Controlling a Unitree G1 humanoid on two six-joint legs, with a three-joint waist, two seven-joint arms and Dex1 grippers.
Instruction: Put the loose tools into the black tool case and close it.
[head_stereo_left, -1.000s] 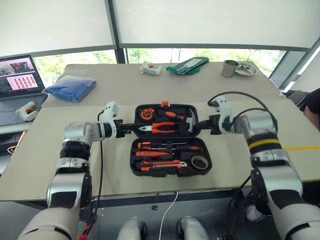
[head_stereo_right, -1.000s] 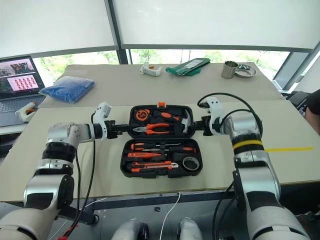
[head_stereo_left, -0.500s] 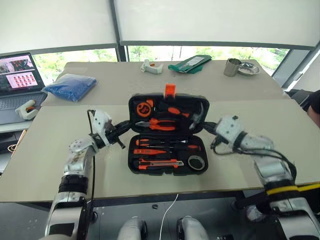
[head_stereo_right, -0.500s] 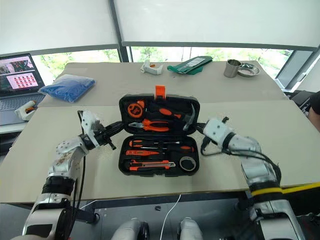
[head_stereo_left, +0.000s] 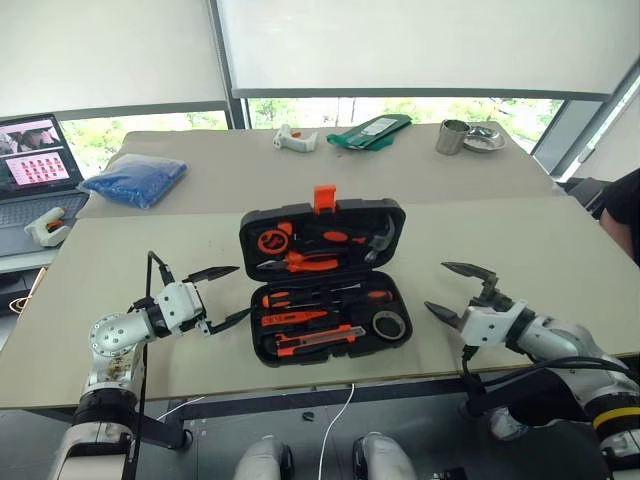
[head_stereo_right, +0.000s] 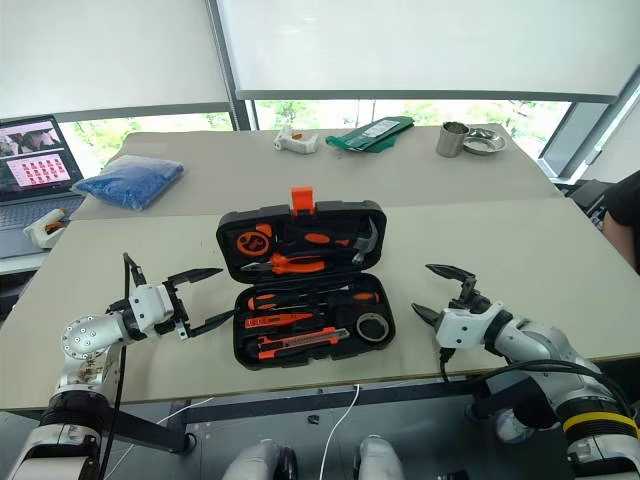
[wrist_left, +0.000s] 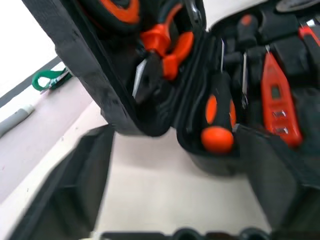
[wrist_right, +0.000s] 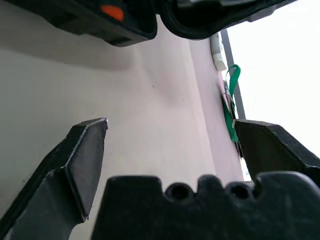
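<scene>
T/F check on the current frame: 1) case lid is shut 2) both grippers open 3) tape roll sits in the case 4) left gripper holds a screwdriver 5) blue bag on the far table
1) False: the tool case is open, lid tilted up.
2) True: left gripper and right gripper are both open.
3) True: the tape roll sits in the lower half.
4) False: it holds nothing; the screwdrivers lie in the case.
5) True: the blue bag is there.

Black tool case (head_stereo_left: 322, 226): matt moulded plastic (orange latch glossy). Table (head_stereo_left: 520, 250): smooth matt laminate. Cup (head_stereo_left: 451, 136): brushed metal.
</scene>
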